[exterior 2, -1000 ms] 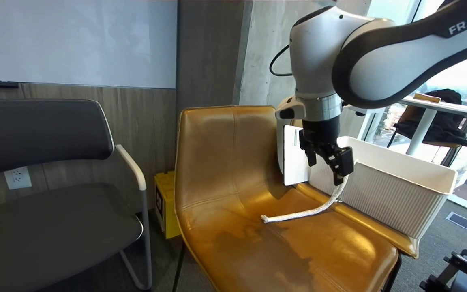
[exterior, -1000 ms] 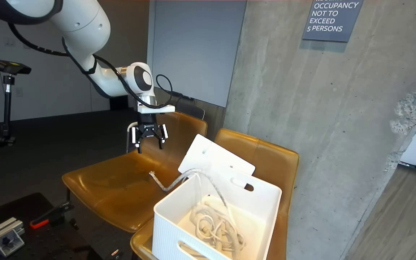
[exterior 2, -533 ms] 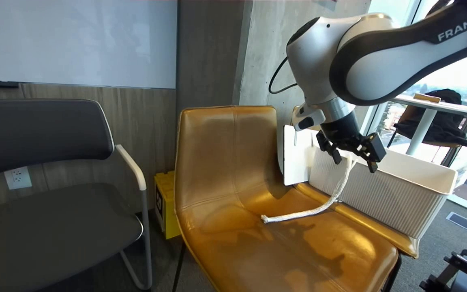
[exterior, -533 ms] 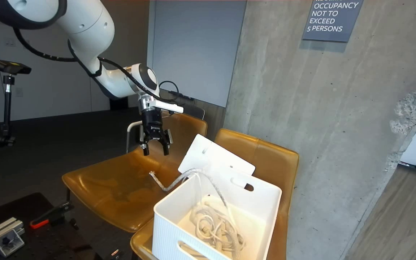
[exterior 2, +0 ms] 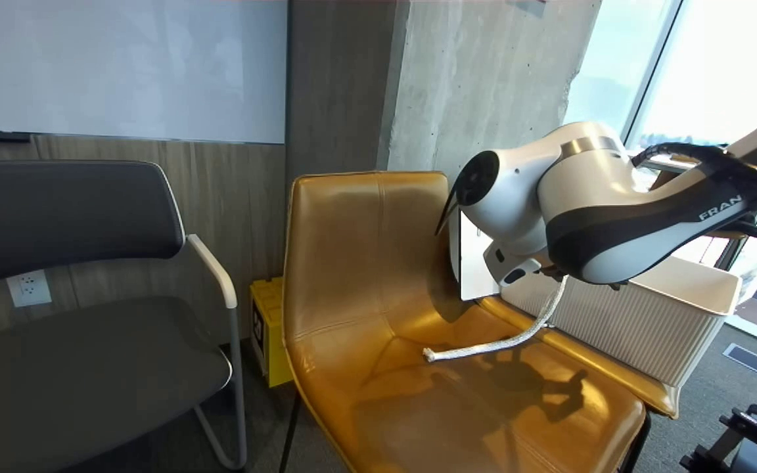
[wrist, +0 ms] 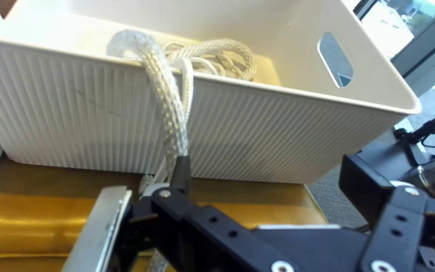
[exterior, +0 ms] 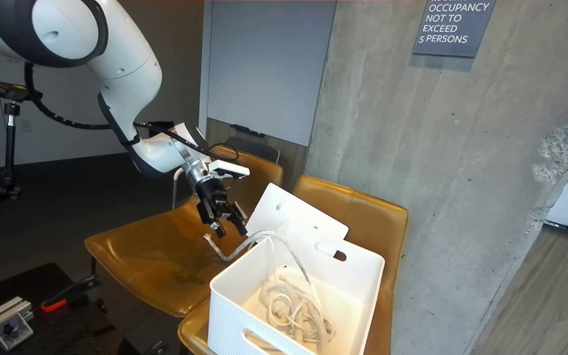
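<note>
Filling much of the background in both exterior views, a concrete wall point(exterior: 387, 138) and a whiteboard point(exterior 2: 122, 66) stand behind the scene. A white Franka arm point(exterior: 131, 69) reaches in, sharply bent near its wrist. Below it, two tan leather chairs point(exterior: 146, 261) sit side by side, with a dark gray chair point(exterior 2: 89, 355) near them. On one tan seat a white ribbed storage bin point(exterior: 230, 318) with oval hand slots stands upright. A yellow box point(exterior 2: 276, 335) rests on the floor behind the other tan chair. Between bin and backrest stands a flat white panel point(exterior: 291, 212). A blue-gray occupancy sign point(exterior: 454, 29) hangs on the concrete.

The black Robotiq gripper point(exterior: 231, 232) hangs just beside the bin, above the neighboring seat, tilted toward it, its jaws spread wide apart. A thick braided rope point(wrist: 169, 109) comes out of the bin, bends over its long rim and trails toward that seat; in the wrist view one fingertip point(wrist: 181, 172) overlaps it, though contact cannot be told. More pale rope point(wrist: 217, 46) lies coiled inside, and a thinner white cord point(wrist: 188, 83) crosses the rim next to the thick one.
</note>
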Tool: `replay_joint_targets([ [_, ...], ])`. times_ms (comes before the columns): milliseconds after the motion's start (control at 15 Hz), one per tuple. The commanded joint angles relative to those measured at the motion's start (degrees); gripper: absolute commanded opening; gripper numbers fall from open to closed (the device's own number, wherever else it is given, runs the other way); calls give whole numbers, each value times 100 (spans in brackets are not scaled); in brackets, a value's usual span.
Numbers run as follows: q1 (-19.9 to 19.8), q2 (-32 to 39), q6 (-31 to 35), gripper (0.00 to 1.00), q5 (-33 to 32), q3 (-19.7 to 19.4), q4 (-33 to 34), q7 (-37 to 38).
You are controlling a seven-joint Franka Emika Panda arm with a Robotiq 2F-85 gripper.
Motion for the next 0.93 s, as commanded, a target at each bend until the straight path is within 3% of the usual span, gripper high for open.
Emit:
replay_joint_targets([
  [0, 153, 137, 22, 100, -856, -93, 42, 354],
  [333, 81, 313, 22, 100, -1245, 2, 82, 743],
  [867, -61, 586, 121, 100, -1198, -8, 292, 1368],
])
